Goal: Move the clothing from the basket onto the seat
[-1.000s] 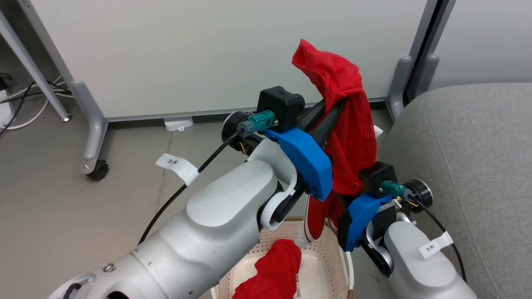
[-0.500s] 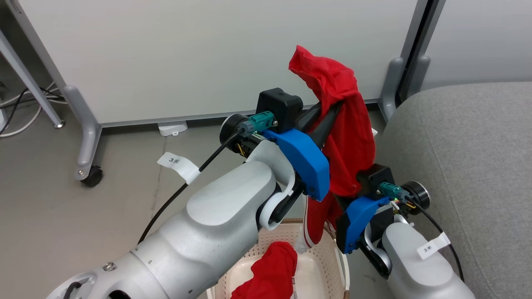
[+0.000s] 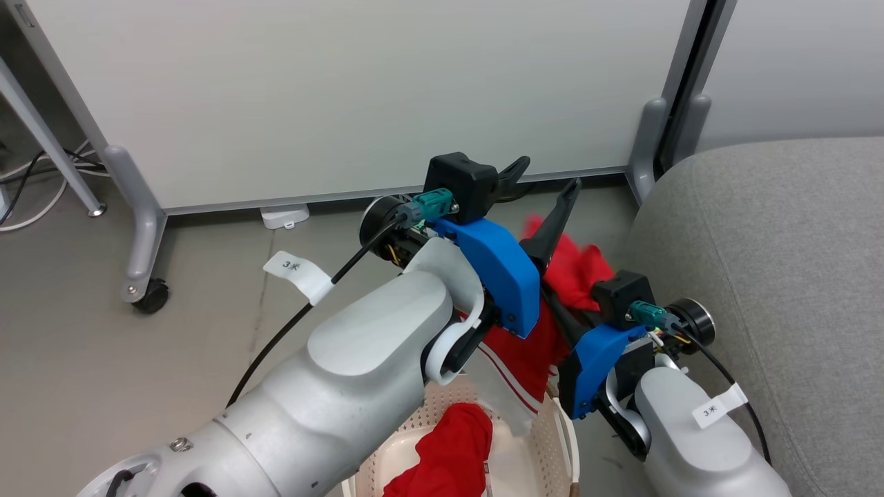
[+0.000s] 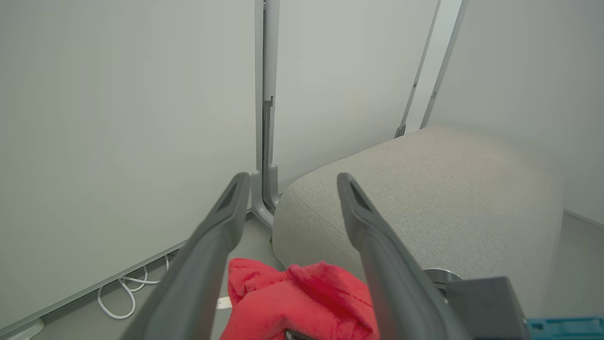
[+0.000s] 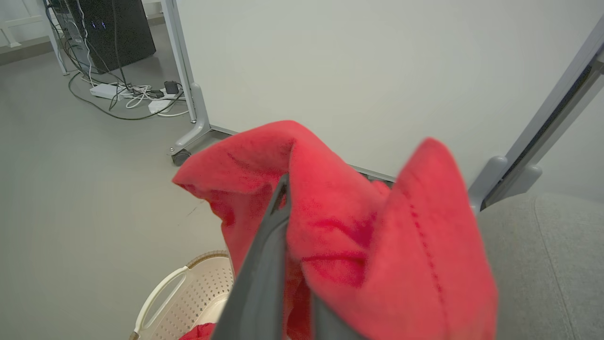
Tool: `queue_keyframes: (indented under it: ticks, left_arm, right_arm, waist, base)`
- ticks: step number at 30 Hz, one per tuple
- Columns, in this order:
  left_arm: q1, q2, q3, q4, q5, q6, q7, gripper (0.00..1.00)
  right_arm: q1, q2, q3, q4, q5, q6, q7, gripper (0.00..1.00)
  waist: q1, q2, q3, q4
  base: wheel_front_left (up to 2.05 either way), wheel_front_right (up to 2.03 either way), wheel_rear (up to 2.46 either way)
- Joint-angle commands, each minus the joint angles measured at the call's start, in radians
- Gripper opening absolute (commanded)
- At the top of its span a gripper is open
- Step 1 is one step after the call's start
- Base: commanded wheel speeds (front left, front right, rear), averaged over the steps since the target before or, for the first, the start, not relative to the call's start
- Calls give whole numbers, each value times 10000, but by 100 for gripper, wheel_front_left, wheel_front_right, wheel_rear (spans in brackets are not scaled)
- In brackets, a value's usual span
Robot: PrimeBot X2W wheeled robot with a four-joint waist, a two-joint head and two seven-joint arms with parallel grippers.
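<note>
My left gripper stands open and empty above the clothing; in the left wrist view its fingers spread wide toward the seat. A red piece of clothing is slumped over my right gripper, which is shut on it with the fabric draped over its fingers. The garment's white, striped-trim part hangs down into the basket. Another red garment lies in the basket. The grey seat is right beside my right arm.
A white partition panel on wheeled feet stands behind the basket, with a second panel post at the seat's corner. Cables and power strips and a dark computer case lie further off. The floor is bare grey.
My left gripper has opened and let go of the red garment. Its raised top has dropped down onto my right gripper, which still holds it. The head camera shifted slightly.
</note>
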Motion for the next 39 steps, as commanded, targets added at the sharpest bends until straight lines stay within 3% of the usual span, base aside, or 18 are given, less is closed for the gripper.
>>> queue_keyframes:
  ticks: [1,9,15,26,34,39]
  left_arm:
    - [42,45,-4,45,-42,65,-68,100]
    - [825,552,377,-74,116,312,-969,100]
    - [2055,1146,1626,-1197,1140,362,-1224,100]
    - [5805,2092,4950,-3746,4569,-244,-1231,100]
    - [7642,1964,6578,-4267,5792,-688,-1233,100]
    - [7936,1804,7123,-4163,6287,-995,-1233,100]
  right_arm:
    - [-176,-26,-16,-3,-26,5,-51,0]
    - [-243,-26,-150,-34,-134,5,-48,0]
    - [-314,-26,-232,-134,-235,5,-15,0]
    - [-530,-26,231,-821,94,5,51,0]
    - [-500,-26,511,-1460,341,3,198,0]
    - [-366,-23,437,-1691,252,3,256,0]
  waist:
    - [0,0,11,-11]
    - [0,0,212,-285]
    - [0,0,420,-745]
    - [0,0,620,-2355]
    - [0,0,840,-3696]
    - [0,0,987,-4511]
  base:
    - [0,0,0]
    - [0,0,0]
    - [0,0,0]
    - [0,0,0]
    - [0,0,0]
    - [0,0,0]
